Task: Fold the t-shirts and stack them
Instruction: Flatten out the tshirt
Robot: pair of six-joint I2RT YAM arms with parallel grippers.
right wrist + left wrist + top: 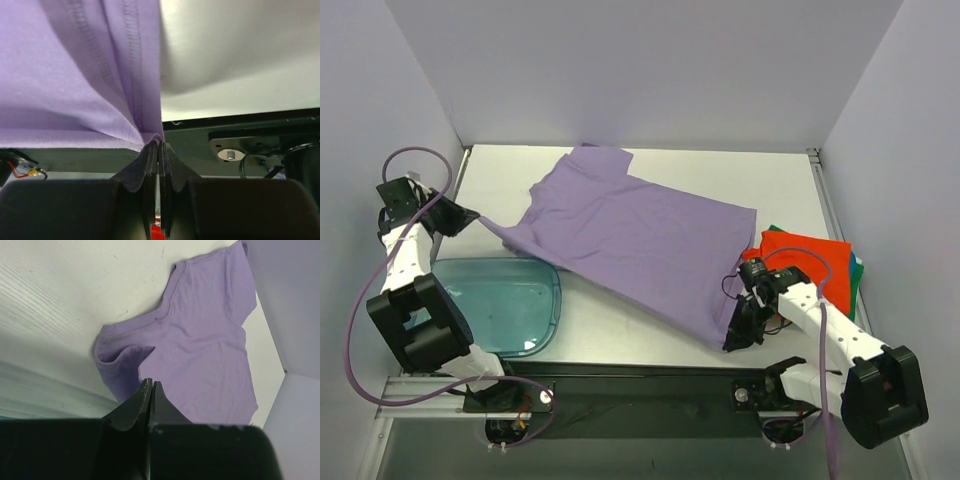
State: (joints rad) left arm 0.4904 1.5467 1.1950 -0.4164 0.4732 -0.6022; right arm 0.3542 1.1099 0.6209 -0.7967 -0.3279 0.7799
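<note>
1. The lavender t-shirt [640, 240] lies spread on a slant across the middle of the surface [610, 320], drawn out between the two arms (one sleeve reaches toward the back wall).
2. The left tool [150, 386] is closed, pinching the shirt's left corner near the left wall.
3. The right tool [159, 145] is clamped tight on the stitched hem at the shirt's near right corner.
4. The orange-red t-shirt [805, 255] lies folded at the right, on a green t-shirt [857, 272] showing only as an edge.
5. The blue tray [555, 300] sits near left, just beside the lavender cloth.
</note>
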